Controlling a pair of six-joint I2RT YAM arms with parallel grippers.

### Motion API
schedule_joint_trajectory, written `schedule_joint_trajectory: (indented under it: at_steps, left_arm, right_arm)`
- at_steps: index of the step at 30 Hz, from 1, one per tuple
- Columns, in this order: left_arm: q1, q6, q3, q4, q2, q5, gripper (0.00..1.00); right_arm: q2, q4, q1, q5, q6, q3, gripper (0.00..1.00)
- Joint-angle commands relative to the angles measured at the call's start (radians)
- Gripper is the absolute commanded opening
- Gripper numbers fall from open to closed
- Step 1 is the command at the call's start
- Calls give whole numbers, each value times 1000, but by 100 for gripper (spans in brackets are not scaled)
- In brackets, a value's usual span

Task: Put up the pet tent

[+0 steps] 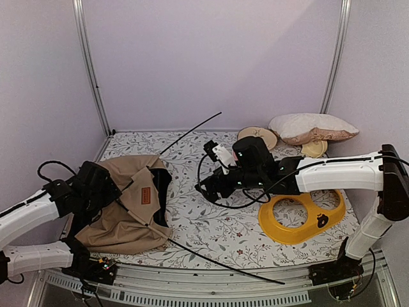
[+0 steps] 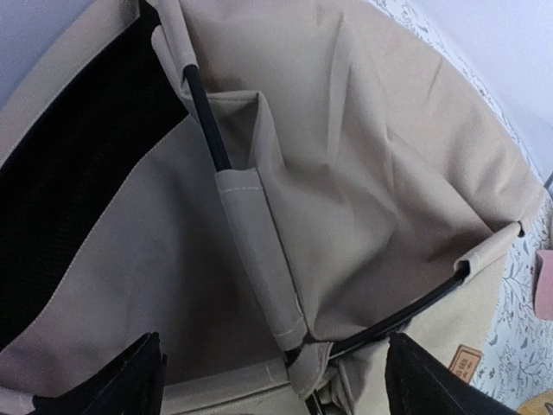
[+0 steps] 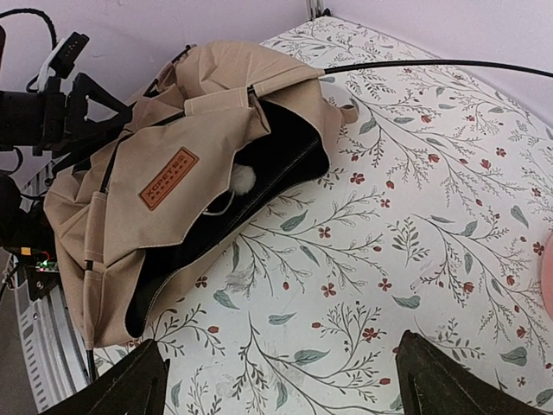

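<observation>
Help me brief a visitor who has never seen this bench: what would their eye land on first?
First, the crumpled tan tent, slumped at the left of the flowered table, with thin black poles jutting out toward the back and toward the front edge. Next comes the bright yellow plastic piece lying flat at the right, then the pillow against the back wall.
</observation>
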Motion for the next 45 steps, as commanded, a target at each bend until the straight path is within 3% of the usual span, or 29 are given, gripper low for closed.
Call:
schedule_joint_trajectory:
  at_steps: [1,8,19,22,26,29,39,43,45]
  left_arm:
    - [57,-12,26,40,38,-50,87]
    - [223,86,33,214,102,81,76]
    - [261,90,71,246,236,68,48]
    - [263,64,74,229,261,64,48]
    - [262,36,60,227,272,59,58]
    - [268,46,56,259,292,65,56]
    - [278,99,77,347,380,102,35]
    - [280,116,82,377,395,130,0]
    - [279,133,91,388,399,148,0]
  right_arm:
    - [-8,-12,2,32,-17,15,94]
    - [-15,-13,2,43,-17,-4,93]
    - [-23,-26,2,49,-28,-10,93]
    - [-25,-35,2,52,-30,-10,93]
    - [-30,-44,2,65,-33,-11,93]
    - [-29,-47,2,67,-34,-9,93]
    - [-38,-64,2,86,-34,-13,93]
    - [-47,-67,1,97,-31,-18,93]
    - [-49,-69,2,105,-30,-20,93]
